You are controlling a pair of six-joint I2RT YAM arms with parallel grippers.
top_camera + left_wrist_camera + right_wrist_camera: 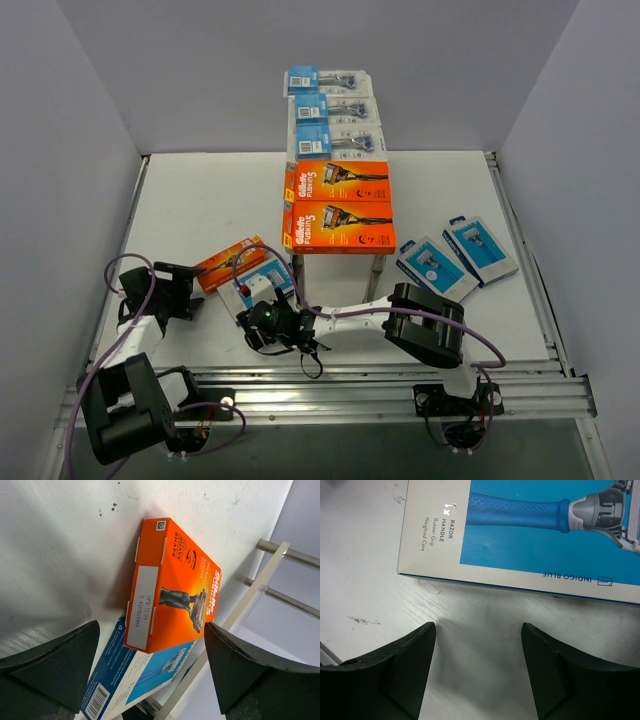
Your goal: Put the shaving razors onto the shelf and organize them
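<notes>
Beside the shelf (252, 589) legs, on the table (200, 200): both grippers open and empty, each facing a razor pack.
Right gripper (476, 630) has its fingers spread just short of the blue-and-white razor box (545, 530). Left gripper (151, 630) is spread toward the orange Gillette box (172, 585), which lies partly over that blue box. On the shelf top are three blister packs (330, 110) and two orange boxes (340, 205). Two more blue boxes (455, 258) lie to the right. The boxes look like light, stiff, glossy card, likely slippery and easy to crush. Lying flat, they're best pinched across the narrow width. The orange one's raised edge looks the easiest hold.
</notes>
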